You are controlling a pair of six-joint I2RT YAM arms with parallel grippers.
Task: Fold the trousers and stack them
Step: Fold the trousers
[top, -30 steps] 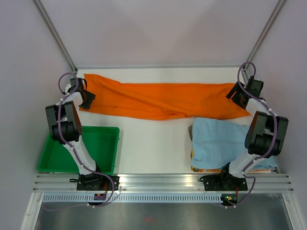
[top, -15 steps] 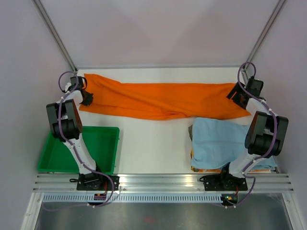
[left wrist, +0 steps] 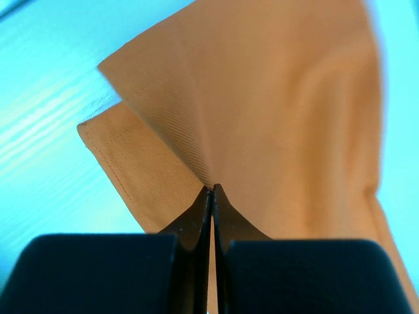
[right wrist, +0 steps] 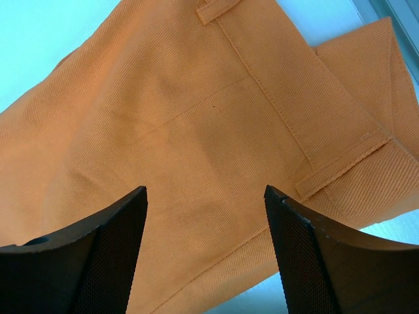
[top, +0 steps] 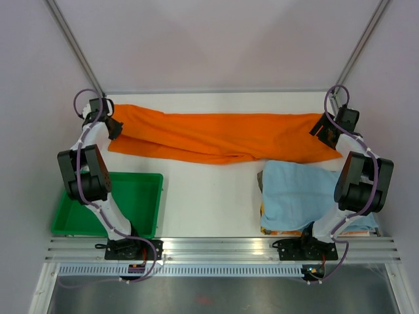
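Note:
The orange trousers (top: 222, 134) lie stretched left to right across the far part of the white table. My left gripper (top: 114, 126) is at their left end, shut on a pinch of the fabric. In the left wrist view the gripper's (left wrist: 211, 188) jaws meet on a raised fold of the trousers (left wrist: 275, 98), and a hemmed corner shows beside them. My right gripper (top: 325, 131) hovers over the right end, open. The right wrist view has the gripper's (right wrist: 204, 190) fingers spread wide above the trousers (right wrist: 196, 118), with belt loops and a waistband seam in sight.
A green tray (top: 141, 190) sits at the near left beside the left arm's base. A light blue cloth (top: 298, 193) lies folded at the near right, just below the trousers' right end. Metal frame posts rise at the two far corners.
My left gripper has shut on the left end of the trousers and shifted slightly left and farther back. The right arm has stayed put.

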